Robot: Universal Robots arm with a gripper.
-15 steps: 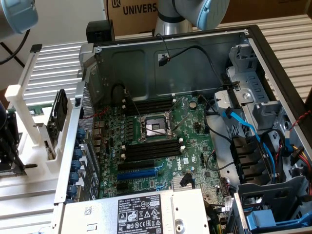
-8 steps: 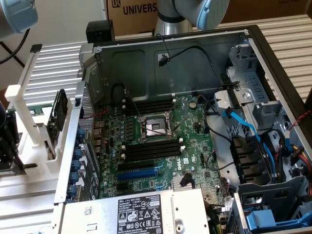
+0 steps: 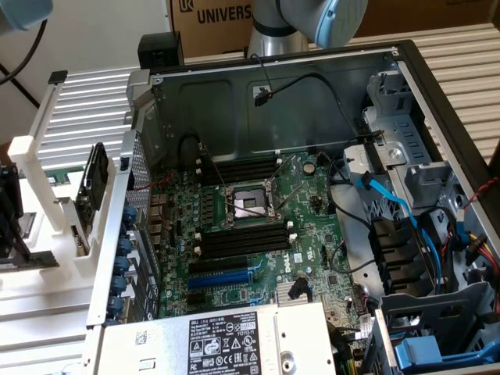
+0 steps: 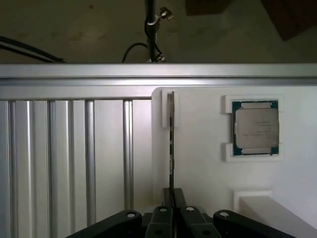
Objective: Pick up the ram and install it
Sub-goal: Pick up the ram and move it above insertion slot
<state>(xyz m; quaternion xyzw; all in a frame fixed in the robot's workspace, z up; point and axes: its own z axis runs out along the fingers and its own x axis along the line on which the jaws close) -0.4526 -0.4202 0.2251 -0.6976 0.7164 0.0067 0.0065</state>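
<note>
Seen from the wrist, the ram [image 4: 171,144] is edge-on, a thin dark line with a trace of green, so its chips and label cannot be made out. Its near end is hidden between the fingers [image 4: 180,198] of the gripper [image 4: 173,196]. The jaws are drawn in almost together, one on each side of the stick with no gap showing, pinching its near end. The gripper's body is cut off by the picture's edge, with only black links and their screws in sight. The ram stands on its long edge over a white holder [image 4: 203,163]. Its long axis runs straight away from the gripper toward an aluminium rail [image 4: 99,77], and its far end sits in a small white bracket [image 4: 165,106] just short of that rail. Well apart from the stick, a CPU [image 4: 256,129] lies flat in a white pocket of the same holder. Beside the holder run grey slats [image 4: 74,158], and past the rail a dark pole [image 4: 149,29] with a clamp and a cable stands against a blurred floor. In the exterior view the open case [image 3: 312,86] shows the board [image 3: 305,195] with black slots [image 3: 242,238] on either side of the socket. Part of the arm [image 3: 312,19] is cut off at the top. At the exterior view's left, by a white rack [image 3: 43,195], a dark shape [image 3: 8,211] is cut by the edge, and I cannot tell what it is.
</note>
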